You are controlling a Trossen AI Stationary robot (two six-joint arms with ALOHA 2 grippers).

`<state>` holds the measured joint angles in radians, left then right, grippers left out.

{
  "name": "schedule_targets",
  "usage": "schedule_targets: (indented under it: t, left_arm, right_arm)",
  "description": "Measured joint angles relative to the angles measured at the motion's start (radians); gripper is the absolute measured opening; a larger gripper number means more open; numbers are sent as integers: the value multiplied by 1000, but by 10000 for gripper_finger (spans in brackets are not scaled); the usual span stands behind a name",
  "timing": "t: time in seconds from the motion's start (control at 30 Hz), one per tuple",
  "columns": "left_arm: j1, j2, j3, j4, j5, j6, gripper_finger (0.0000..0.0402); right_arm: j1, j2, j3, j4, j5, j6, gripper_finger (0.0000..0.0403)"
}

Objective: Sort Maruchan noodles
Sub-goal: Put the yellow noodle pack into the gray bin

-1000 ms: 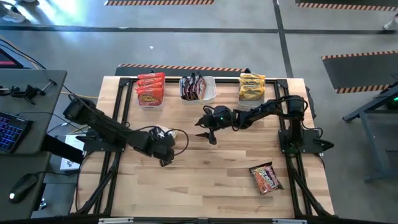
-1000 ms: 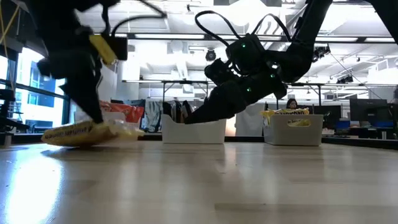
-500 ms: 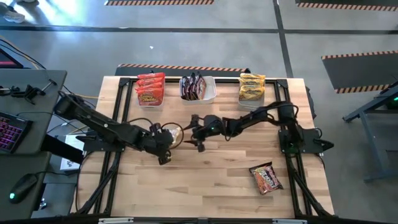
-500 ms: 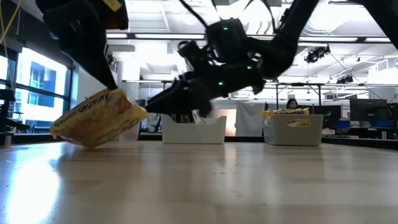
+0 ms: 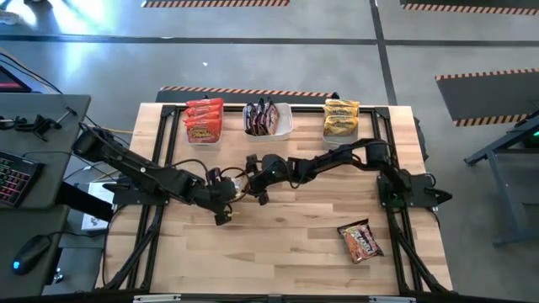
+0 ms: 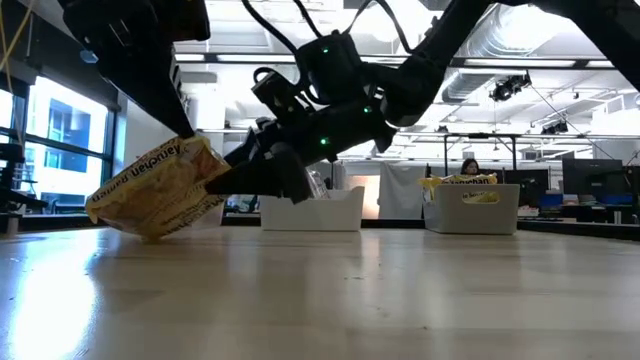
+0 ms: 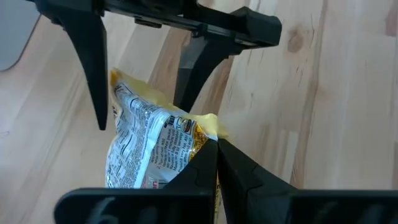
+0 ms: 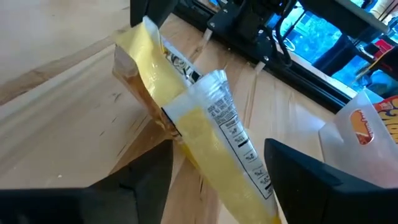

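My left gripper (image 5: 226,190) is clamped on one yellow Maruchan packet (image 6: 160,190), lifted and tilted above the table (image 5: 286,236). My right gripper (image 5: 251,187) has its fingers spread wide, one on each side of that packet's free end. Behind the packet stand three tubs: red packets (image 5: 203,121), maroon (image 5: 266,119), yellow (image 5: 340,118). One red-brown packet (image 5: 360,241) lies well apart.
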<state>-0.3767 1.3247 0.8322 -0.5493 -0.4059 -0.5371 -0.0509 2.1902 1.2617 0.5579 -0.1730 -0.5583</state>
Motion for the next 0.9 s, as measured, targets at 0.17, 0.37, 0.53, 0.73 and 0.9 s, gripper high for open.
schedule_targets:
  t: [0.17, 0.37, 0.53, 0.73, 0.9]
  left_arm:
    - [0, 0, 0, 2, 2, 0, 0]
    - [1, 0, 19, -9, 2, -8, 2]
    - [18, 0, 92, -70, 32, -26, 24]
    - [56, 0, 182, -184, 109, -115, 80]
    - [81, 1, 240, -218, 112, -98, 143]
  right_arm:
    - [-1, 0, 0, -2, -2, 9, 181]
    - [-1, 0, 0, -4, -4, 55, 99]
    - [-3, -1, 0, -16, -1, 64, 45]
    - [-5, -4, 21, -42, 13, 113, 4]
    - [-7, -4, 75, -147, 9, 120, 5]
